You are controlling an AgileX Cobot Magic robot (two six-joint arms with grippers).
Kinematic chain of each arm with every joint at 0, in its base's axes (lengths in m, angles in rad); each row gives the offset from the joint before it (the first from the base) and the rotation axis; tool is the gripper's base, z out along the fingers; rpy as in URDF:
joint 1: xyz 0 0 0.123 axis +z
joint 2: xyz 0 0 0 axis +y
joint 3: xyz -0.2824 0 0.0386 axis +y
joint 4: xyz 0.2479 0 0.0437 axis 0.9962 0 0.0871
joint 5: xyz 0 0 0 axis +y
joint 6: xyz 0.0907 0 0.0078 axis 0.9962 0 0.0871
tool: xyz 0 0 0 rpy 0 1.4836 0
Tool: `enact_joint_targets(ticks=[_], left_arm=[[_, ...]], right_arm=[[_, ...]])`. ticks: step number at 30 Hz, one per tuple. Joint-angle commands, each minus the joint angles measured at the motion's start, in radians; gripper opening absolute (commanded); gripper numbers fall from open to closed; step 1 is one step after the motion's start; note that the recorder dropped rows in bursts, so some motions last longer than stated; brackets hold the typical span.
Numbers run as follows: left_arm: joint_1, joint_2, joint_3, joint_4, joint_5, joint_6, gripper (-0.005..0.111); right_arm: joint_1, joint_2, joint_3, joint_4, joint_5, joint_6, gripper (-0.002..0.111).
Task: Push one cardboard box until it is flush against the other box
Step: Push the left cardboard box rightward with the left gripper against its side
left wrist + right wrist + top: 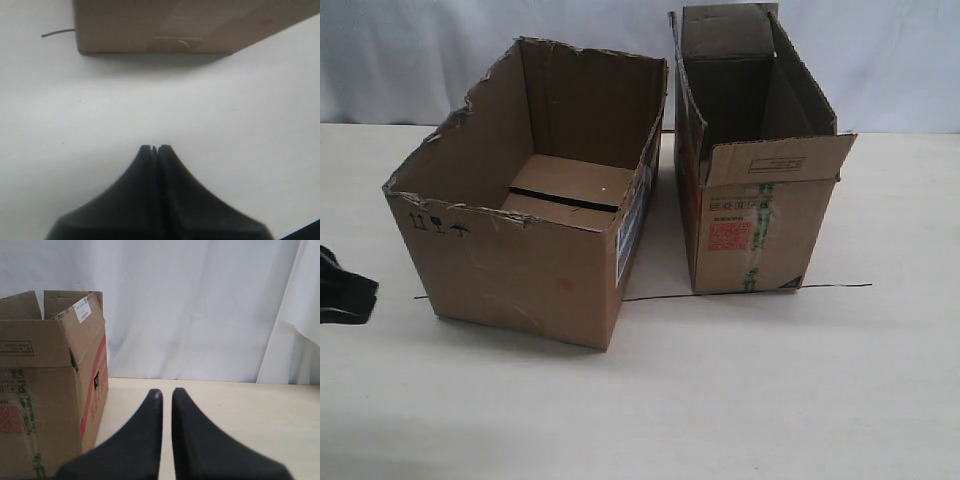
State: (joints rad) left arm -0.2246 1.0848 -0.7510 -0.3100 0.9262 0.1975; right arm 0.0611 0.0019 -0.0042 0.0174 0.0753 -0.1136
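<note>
The wide brown corrugated carton with a ragged torn rim [515,265] stands skewed on the pale matte table [770,390], its long axis running away from the camera, a gap from the narrower flapped carton with a red label [760,235]. The black left gripper [154,148] is closed; the right gripper [166,395] is slightly parted, holding nothing.

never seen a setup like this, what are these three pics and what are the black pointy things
It is a robot with two arms. One picture comes from a camera off the arms and shows a pale table with two open cartons: a wide box with a torn rim and a narrower box with flaps and a red label. A gap separates them.

The other two pictures come from cameras on the wrists. The black points are each arm's fingers: the left gripper is shut, short of the wide box; the right gripper is slightly parted, beside the narrower box. Neither holds anything.
</note>
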Motion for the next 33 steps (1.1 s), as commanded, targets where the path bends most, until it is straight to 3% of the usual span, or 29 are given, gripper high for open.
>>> enact_joint_targets(ticks=[1, 4, 8, 20, 33], left_arm=[[-0.188, 0.054, -0.012, 0.093, -0.113, -0.172, 0.000], [-0.251, 0.123, -0.033, 0.095, -0.154, -0.204, 0.000], [-0.284, 0.210, -0.081, 0.089, -0.200, -0.225, 0.000], [-0.289, 0.343, -0.194, -0.040, -0.360, -0.225, 0.000], [-0.289, 0.425, -0.198, -0.177, -0.559, -0.221, 0.000]], right_arm=[[0.000, -0.002, 0.004, 0.004, 0.003, -0.001, 0.005], [0.000, -0.002, 0.004, 0.004, 0.003, -0.001, 0.005], [0.000, -0.002, 0.004, 0.004, 0.003, -0.001, 0.005], [0.000, -0.002, 0.004, 0.004, 0.003, -0.001, 0.005], [0.000, -0.002, 0.004, 0.004, 0.003, -0.001, 0.005]])
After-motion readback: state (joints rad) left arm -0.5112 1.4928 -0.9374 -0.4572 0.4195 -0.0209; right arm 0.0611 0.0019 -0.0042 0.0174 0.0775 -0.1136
